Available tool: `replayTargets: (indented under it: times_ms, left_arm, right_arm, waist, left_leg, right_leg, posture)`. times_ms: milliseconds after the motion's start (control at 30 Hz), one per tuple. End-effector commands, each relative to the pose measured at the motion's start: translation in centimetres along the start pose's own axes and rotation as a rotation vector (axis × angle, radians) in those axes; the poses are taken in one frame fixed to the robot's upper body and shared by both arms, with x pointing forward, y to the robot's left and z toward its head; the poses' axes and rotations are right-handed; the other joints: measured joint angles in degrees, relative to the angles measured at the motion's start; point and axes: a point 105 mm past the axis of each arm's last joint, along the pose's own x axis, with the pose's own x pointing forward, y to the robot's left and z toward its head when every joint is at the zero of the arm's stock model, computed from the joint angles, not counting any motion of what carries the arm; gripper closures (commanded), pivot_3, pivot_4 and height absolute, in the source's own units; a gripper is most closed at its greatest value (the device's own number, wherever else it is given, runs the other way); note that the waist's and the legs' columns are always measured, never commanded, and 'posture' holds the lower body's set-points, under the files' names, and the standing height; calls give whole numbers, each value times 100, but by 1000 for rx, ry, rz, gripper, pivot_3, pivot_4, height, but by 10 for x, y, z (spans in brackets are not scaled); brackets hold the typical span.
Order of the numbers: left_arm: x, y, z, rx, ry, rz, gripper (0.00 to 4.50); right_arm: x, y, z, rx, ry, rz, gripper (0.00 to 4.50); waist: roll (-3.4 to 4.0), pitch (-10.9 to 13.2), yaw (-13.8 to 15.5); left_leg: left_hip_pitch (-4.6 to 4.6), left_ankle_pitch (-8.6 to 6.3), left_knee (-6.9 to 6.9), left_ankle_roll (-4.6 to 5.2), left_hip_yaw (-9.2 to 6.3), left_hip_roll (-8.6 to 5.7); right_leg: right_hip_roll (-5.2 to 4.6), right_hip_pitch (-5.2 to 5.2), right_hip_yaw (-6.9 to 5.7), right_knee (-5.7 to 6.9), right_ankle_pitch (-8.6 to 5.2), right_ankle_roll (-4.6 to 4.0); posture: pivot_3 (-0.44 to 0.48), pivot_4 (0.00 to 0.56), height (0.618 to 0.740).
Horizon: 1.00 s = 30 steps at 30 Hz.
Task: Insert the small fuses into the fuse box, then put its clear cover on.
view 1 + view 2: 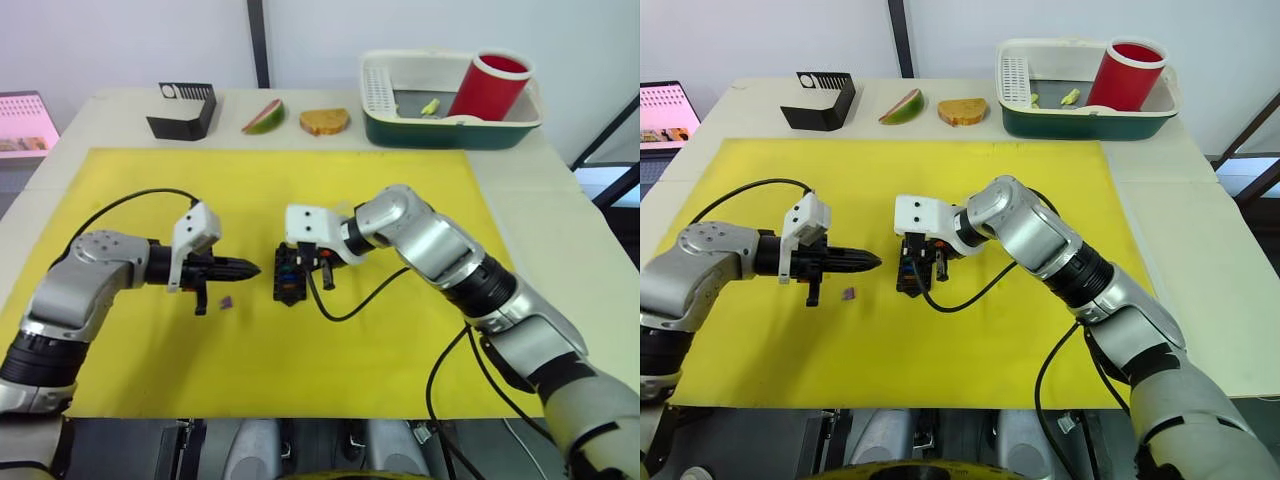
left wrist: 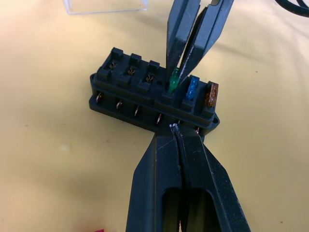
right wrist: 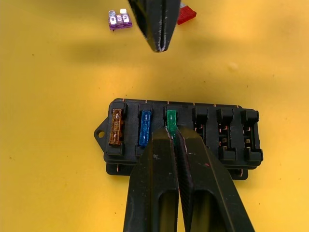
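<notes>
**Green fuse going into third slot**

The fuse box (image 3: 181,140) lies flat on the yellow mat (image 1: 300,370), mid-table, between the two arms. Its long axis runs away from the robot, slots facing up. Three slots along one end are filled: orange fuse (image 3: 116,126), blue fuse (image 3: 144,128), green fuse (image 3: 171,122); three stand empty.

The right gripper (image 3: 173,133) is clenched on the green fuse from above. The left gripper (image 2: 176,130) has its fingers pressed together, holding nothing, tip just beside the box's side wall.

The purple fuse (image 3: 119,20) and the red fuse (image 3: 186,15) lie loose on the mat near the left gripper, blades flat. The clear cover (image 2: 105,6) rests on the mat just past the box.

Judgement: the fuses are light, stiff and slick; best pinched across the coloured body, blades down. The box looks light enough to skid, so it needs bracing.
</notes>
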Motion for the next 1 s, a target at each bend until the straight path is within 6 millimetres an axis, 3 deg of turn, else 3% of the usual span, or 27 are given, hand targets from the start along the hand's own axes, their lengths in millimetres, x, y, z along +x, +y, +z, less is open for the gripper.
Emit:
replayTargets:
  times_ms: [33, 67, 133, 567, 700, 900, 1000]
  left_arm:
    - [-3, -3, 6, 48, -9, 0, 4500]
    - [-2, -3, 6, 50, -6, -1, 4500]
    - [-2, -4, 5, 55, -5, -3, 4500]
    - [-4, -2, 4, 88, 3, -3, 4500]
    - [-4, 0, 3, 99, 11, 9, 3208]
    - [-4, 2, 7, 126, 7, 20, 105]
    - [-4, 3, 7, 141, 6, 22, 10]
  right_arm:
    - [0, -3, -8, 47, 27, -17, 4446]
    - [0, -3, -7, 48, 21, -21, 4446]
    - [-2, -5, -5, 50, 13, -29, 3835]
    - [-18, -10, 10, 26, -35, -69, 3835]
    - [-23, -9, 14, 23, -50, -68, 3828]
    - [-23, -6, 13, 30, -55, -64, 3828]
    - [-22, -6, 12, 35, -54, -65, 3828]
  waist:
    - [0, 0, 0]
    - [0, 0, -1]
    - [0, 0, -1]
    - [0, 0, 6]
    - [0, 0, 4]
    - [0, 0, 2]
    - [1, 0, 2]
  left_leg:
    - [0, 0, 0, 0, 0, 0]
    - [0, 0, 0, 0, 0, 0]
    - [0, 0, 0, 0, 0, 0]
    - [-1, 0, 1, 0, 0, -1]
    - [-2, 0, 1, 1, 0, -1]
    - [-2, 0, 1, 0, 0, 0]
    - [-2, 0, 1, 1, 0, 0]
  right_leg:
    - [0, 0, 0, 0, 0, 0]
    - [0, 0, 0, 0, 0, 0]
    - [0, 0, 0, 0, 0, 0]
    - [-1, 0, 0, 0, 0, 0]
    - [-2, -1, -1, 0, 0, 0]
    - [-1, -2, -1, 0, 0, 0]
    - [-1, -2, 0, 0, 0, 0]
  posture:
    - [0, 150, 740]
    - [0, 150, 740]
    - [0, 150, 740]
    - [0, 150, 740]
    - [0, 150, 740]
    - [0, 150, 740]
    - [0, 150, 740]
